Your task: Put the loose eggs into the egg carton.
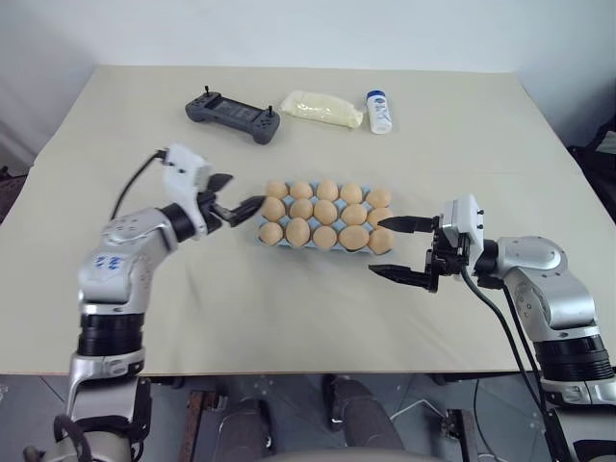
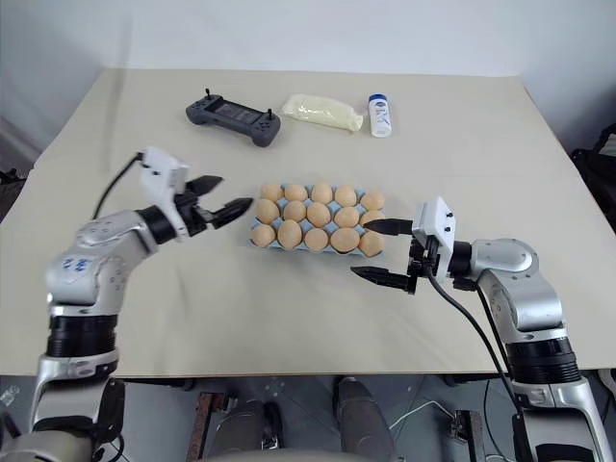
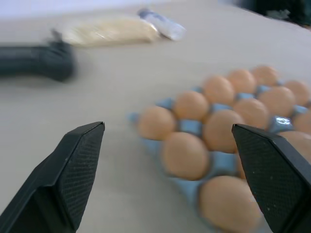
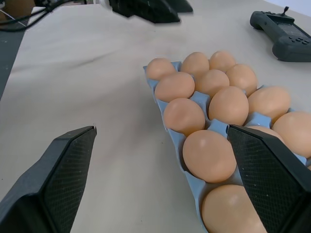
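- Egg carton (image 1: 326, 219): light blue tray, centre of the head-camera frame, flat on the beige table (image 1: 289, 318). Long side runs left to right.
- Eggs (image 1: 325, 212): tan-orange, three rows of five. Every cup I can see holds one egg; blue shows only at the rim and between the cups. I see no egg lying loose on the table.
- Left gripper (image 1: 234, 194): left of centre in the head view, just beside the carton's left end. Fingers spread wide, nothing between them. The lower fingertip (image 1: 252, 204) sits close to the nearest corner egg; contact cannot be judged from here.
- Left wrist view: both black fingers (image 3: 77, 170) stand far apart, with the near end of the carton (image 3: 192, 127) and its eggs in the gap beyond them.
- Right gripper (image 1: 397, 247): right of centre in the head view, at the carton's right end. Claw wide and empty. Upper finger points at the end of the carton, lower finger lies over bare table in front of it.
- Upper part of the frame, well apart from the carton: dark grey gamepad (image 1: 233, 115) at left, pale yellow wrapped packet (image 1: 320, 108) in the middle, small white bottle with blue cap (image 1: 378, 112) at right.
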`<state>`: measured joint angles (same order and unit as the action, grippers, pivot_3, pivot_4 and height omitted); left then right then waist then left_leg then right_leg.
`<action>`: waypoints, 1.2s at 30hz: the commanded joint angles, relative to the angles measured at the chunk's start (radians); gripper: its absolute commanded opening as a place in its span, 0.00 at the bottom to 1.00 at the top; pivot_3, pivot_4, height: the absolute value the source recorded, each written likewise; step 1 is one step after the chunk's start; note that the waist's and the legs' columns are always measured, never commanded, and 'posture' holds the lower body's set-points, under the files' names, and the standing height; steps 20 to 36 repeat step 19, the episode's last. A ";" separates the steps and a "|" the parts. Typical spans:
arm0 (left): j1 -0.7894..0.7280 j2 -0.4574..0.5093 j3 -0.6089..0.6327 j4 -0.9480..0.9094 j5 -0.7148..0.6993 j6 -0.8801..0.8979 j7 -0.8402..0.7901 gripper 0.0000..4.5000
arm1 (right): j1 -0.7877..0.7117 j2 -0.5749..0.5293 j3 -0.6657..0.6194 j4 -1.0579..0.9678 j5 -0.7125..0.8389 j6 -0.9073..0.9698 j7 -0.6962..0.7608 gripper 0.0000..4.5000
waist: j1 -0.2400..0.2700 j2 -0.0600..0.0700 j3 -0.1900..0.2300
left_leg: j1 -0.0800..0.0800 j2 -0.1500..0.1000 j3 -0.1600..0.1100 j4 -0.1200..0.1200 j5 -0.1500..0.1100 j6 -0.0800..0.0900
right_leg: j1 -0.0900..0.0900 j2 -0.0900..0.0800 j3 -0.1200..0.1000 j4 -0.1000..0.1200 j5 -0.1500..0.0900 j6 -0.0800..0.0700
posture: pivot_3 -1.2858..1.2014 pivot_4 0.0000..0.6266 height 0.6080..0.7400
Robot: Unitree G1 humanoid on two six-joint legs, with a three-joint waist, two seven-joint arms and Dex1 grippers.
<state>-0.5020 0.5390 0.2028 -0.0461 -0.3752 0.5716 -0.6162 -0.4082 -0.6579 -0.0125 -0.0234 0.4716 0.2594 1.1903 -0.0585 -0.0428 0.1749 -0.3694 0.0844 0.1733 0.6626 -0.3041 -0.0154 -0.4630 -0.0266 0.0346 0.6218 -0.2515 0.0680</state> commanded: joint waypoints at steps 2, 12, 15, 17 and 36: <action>0.096 0.049 0.081 -0.027 -0.050 -0.149 -0.121 0.99 | -0.009 -0.013 -0.050 0.024 0.001 -0.039 -0.006 1.00 | 0.003 0.000 0.000 | 0.000 0.000 0.001 0.000 0.000 0.000 | 0.000 -0.001 -0.001 -0.001 0.000 -0.001 | 0.52 0.24 1.00; 0.238 0.134 0.146 -0.001 -0.077 -0.210 -0.220 0.99 | 0.041 -0.024 -0.099 0.080 -0.015 -0.080 -0.024 1.00 | 0.004 0.000 0.000 | -0.001 -0.001 0.001 0.001 -0.001 0.003 | 0.001 -0.002 0.000 -0.002 -0.005 -0.008 | 0.52 0.24 1.00; 0.226 0.136 0.145 0.011 -0.074 -0.224 -0.217 0.99 | 0.043 -0.019 -0.098 0.077 -0.015 -0.081 -0.030 1.00 | 0.004 0.000 0.000 | 0.000 -0.001 0.001 0.001 -0.001 0.003 | 0.001 -0.002 0.000 -0.001 -0.005 -0.008 | 0.52 0.24 1.00; 0.217 0.131 0.142 0.011 -0.071 -0.241 -0.214 0.99 | 0.042 -0.014 -0.098 0.070 -0.014 -0.079 -0.038 1.00 | 0.001 0.000 0.000 | 0.000 -0.001 0.001 0.001 -0.001 0.003 | 0.001 -0.002 0.000 -0.001 -0.005 -0.008 | 0.52 0.24 1.00; 0.209 0.127 0.139 0.013 -0.070 -0.250 -0.211 0.99 | 0.043 -0.012 -0.099 0.066 -0.012 -0.077 -0.043 1.00 | 0.001 0.000 0.000 | 0.000 -0.001 0.001 0.001 -0.001 0.003 | 0.001 -0.002 0.001 -0.001 -0.005 -0.008 | 0.52 0.24 1.00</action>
